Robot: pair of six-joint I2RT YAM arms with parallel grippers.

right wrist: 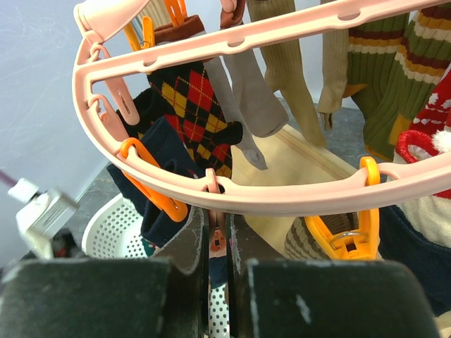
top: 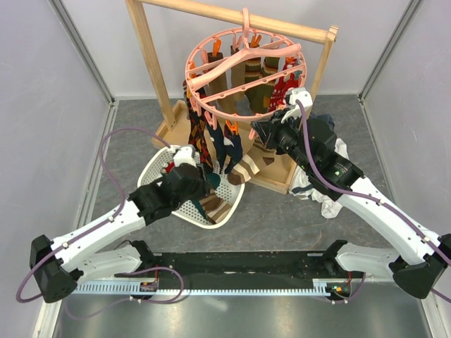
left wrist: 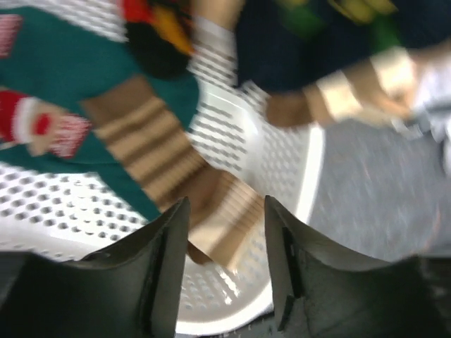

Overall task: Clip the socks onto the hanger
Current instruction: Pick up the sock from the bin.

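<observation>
Left gripper [left wrist: 225,243] partly open, low over the white mesh basket [left wrist: 296,162]. A brown-striped sock [left wrist: 151,158] lies under its fingertips, on a teal sock [left wrist: 63,77].

Right gripper [right wrist: 218,253] nearly pressed together just under the near rim of the hanger [right wrist: 282,193]. It seems to pinch a pink clip [right wrist: 216,236], though the view is tight.

Hanger hooked on the wooden rack [top: 151,63] at the far centre of the table [top: 282,211], with socks [top: 230,148] clipped around it.

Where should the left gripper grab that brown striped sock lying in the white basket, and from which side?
Grip the brown striped sock at its free end nearest the left gripper, coming down from above. It lies flat on the white mesh basket, partly over a teal sock, and that end sits alone between the open fingers.
</observation>
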